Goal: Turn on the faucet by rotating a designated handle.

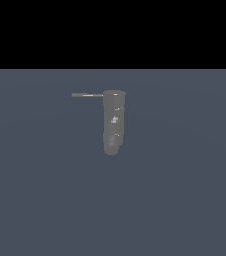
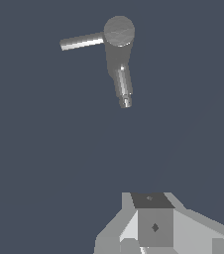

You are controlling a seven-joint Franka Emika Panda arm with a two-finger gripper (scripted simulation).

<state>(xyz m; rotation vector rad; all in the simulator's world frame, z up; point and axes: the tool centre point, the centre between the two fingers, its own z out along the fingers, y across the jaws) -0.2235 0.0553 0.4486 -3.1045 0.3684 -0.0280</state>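
While the floor (image 1: pixel 45 200) spreads flat and blue-grey across most of the exterior view, a black band fills everything above it. No arm shows in that view.

Near the middle of the floor stands the faucet (image 1: pixel 114 120), a dark grey upright cylinder with ringed bands, a few pale specks on its side and a rounded spout end at its foot. In the wrist view the faucet (image 2: pixel 119 31) is seen from above: a round flat cap, with the spout running away from it along the floor and ending in a paler tip.

From the faucet's top the handle (image 1: pixel 87 95) sticks out sideways, toward the exterior view's left, level and straight. The wrist view shows the same handle (image 2: pixel 82 41) as a pale rod joined to the cap, roughly at a right angle to the spout.

Well apart from the faucet, the gripper (image 2: pixel 153 225) enters the wrist view only in part, as pale grey angular blocks with a darker top face and a small diamond mark, cut off by the picture's edge. It touches neither the faucet nor the handle, and bare floor lies between them. Nothing is seen held in it. Its fingertips cannot be picked out among the blocks, so how far the jaws stand apart cannot be told.
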